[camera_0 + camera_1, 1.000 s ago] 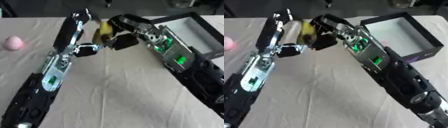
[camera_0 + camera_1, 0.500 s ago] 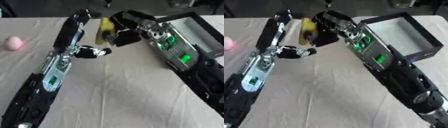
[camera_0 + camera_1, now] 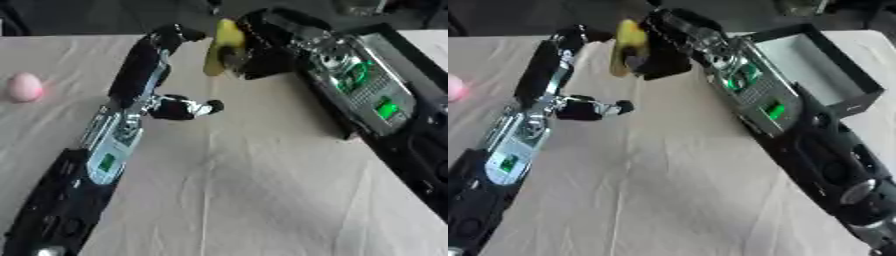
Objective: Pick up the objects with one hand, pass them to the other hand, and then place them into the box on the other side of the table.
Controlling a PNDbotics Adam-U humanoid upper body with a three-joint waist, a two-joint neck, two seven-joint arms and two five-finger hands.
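Observation:
A yellow banana-shaped object (image 3: 223, 46) hangs upright above the table's far middle, and my right hand (image 3: 261, 56) is shut on it. My left hand (image 3: 178, 108) hovers lower and nearer, below and left of the yellow object and apart from it, with relaxed fingers and nothing in them. A pink egg-shaped object (image 3: 24, 86) lies on the cloth at the far left. The black box (image 3: 859, 85) with its pale inside stands at the far right, partly hidden behind my right forearm.
A beige cloth (image 3: 262, 200) covers the table, with folds running down its middle. My right forearm (image 3: 772, 110) crosses the right side in front of the box. My left forearm (image 3: 105, 150) runs along the left side.
My right hand has lifted the yellow object up and away from my left hand, toward the far edge. The left hand has stayed nearly in place, so the gap between them has grown.

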